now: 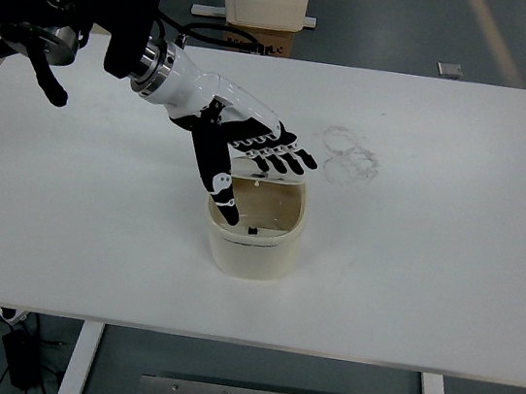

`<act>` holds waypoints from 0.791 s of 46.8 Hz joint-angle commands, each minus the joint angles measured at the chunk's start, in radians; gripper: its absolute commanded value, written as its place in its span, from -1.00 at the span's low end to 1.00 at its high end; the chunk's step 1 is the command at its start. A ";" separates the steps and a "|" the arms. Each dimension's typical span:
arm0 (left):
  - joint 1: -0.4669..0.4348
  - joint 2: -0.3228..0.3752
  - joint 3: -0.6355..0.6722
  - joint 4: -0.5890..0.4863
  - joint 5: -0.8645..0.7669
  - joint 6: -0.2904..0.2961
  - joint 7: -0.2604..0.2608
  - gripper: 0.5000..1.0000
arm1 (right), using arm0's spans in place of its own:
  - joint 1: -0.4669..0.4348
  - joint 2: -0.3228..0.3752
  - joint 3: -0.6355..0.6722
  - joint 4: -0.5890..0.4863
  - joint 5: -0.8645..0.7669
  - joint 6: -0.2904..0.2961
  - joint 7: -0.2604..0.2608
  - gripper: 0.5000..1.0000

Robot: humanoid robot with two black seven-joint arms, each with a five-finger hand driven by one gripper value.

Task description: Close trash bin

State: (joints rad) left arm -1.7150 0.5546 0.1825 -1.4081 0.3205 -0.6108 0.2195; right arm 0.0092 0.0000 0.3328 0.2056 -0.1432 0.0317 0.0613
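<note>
The cream trash bin [252, 240] sits at the centre of the frame on the white table [450, 262], its mouth not yet covered; its hinged lid [268, 171] is tipped partway forward over the far rim, mostly hidden under the fingers. The left hand [246, 146] reaches in from the upper left, flat and spread, grasping nothing; its fingers [283, 158] appear to lie on the lid's top, while the thumb [217, 176] points down over the bin's left inner edge. The bin looks like light, stiff, smooth plastic, so it may slide or tip under a sideways shove; no grip seems needed, only a downward push on the lid's free edge, away from the hinge, with the thumb kept out of the opening. To the right of the hand, faint ring marks [350, 155] stain the table; the right arm is out of sight.
</note>
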 commanded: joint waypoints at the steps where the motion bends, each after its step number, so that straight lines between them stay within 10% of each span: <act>1: 0.000 0.004 0.000 -0.018 -0.001 0.000 -0.002 1.00 | 0.000 0.000 0.000 0.000 0.001 -0.001 0.000 0.97; 37: 0.014 0.002 0.020 -0.055 0.014 0.000 0.000 1.00 | 0.000 0.000 0.000 0.000 0.001 -0.001 0.000 0.97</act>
State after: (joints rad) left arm -1.7068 0.5569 0.2005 -1.4635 0.3320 -0.6109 0.2195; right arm 0.0092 0.0000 0.3329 0.2054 -0.1428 0.0307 0.0613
